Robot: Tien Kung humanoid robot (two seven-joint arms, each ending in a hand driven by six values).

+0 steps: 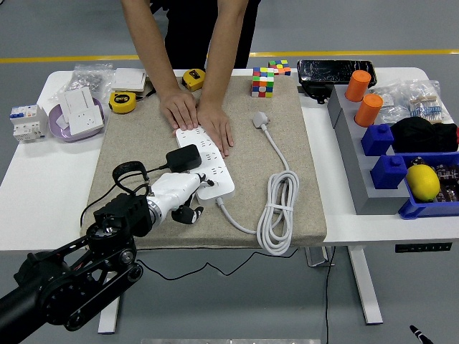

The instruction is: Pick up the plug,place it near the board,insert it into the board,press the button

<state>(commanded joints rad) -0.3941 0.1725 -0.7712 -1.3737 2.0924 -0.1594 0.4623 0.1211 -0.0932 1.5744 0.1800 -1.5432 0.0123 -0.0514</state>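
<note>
On the tan mat (129,143) in the middle of the white surface (43,193) lies a long white board (208,159) full of plug holes. A black plug (183,158) sits on the board's left side, about halfway along it, and its thin black cord (133,169) loops off to the left. The robot's left hand (179,195) comes in from the lower left and rests right at the near end of the board, just below the plug. Its black fingers (188,212) look curled, but you cannot tell if they are holding anything. A person stands at the far side and presses both hands (197,118) flat on the far end of the board. The board's own thick white cord (278,209) lies in a coil to the right. A colored cube (262,82) sits at the back of the mat.
</note>
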